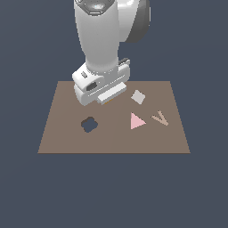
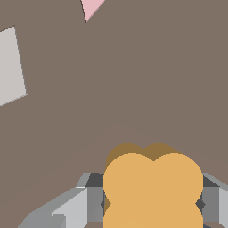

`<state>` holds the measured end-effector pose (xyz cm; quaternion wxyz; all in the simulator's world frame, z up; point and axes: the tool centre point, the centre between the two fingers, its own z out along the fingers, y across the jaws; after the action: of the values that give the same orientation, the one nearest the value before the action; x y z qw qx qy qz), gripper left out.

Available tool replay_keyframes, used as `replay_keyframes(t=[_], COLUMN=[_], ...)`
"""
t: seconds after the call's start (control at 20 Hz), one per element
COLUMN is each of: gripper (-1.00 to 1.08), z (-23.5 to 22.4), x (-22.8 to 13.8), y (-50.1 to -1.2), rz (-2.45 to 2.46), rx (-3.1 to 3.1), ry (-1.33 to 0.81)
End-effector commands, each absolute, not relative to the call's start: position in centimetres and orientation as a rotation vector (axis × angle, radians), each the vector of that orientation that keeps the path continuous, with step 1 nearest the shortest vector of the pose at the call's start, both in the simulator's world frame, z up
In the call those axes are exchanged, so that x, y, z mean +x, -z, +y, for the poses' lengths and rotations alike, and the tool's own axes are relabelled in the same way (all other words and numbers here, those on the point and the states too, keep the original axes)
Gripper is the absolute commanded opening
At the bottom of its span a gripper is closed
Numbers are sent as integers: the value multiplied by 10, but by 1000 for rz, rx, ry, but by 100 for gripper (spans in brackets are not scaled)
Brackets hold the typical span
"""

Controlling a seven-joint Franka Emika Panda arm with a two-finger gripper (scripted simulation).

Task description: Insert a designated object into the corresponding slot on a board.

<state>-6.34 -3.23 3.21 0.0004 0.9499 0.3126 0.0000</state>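
In the wrist view the orange clover-shaped piece point(image 2: 152, 187) sits between my gripper's point(image 2: 152, 202) grey fingers point(image 2: 91, 200), which close on its two sides. In the exterior view my gripper point(image 1: 108, 99) hangs low over the back middle of the brown board point(image 1: 111, 140), and the hand hides almost all of the piece. The dark navy clover-shaped slot point(image 1: 89, 124) lies in the board towards the exterior view's left, nearer the front than my gripper and apart from it. The slot is out of the wrist view.
A grey square point(image 1: 138, 96) point(image 2: 11, 67), a pink triangle point(image 1: 136, 121) point(image 2: 90, 8) and a tan V shape point(image 1: 160, 118) lie on the board's half towards the exterior view's right. The board rests on a dark navy ground.
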Motion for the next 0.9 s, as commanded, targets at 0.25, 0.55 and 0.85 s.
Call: replay_keyframes(t=[0.25,0.55,0.85], gripper=[-100,-100,-100], z=[-52,-68,-82], x=[-55,-44,-29], y=[-34,-35,-36], rz=[1324,1625,1911], rx=[2847,2686,2490], ry=[-1,-1,-1])
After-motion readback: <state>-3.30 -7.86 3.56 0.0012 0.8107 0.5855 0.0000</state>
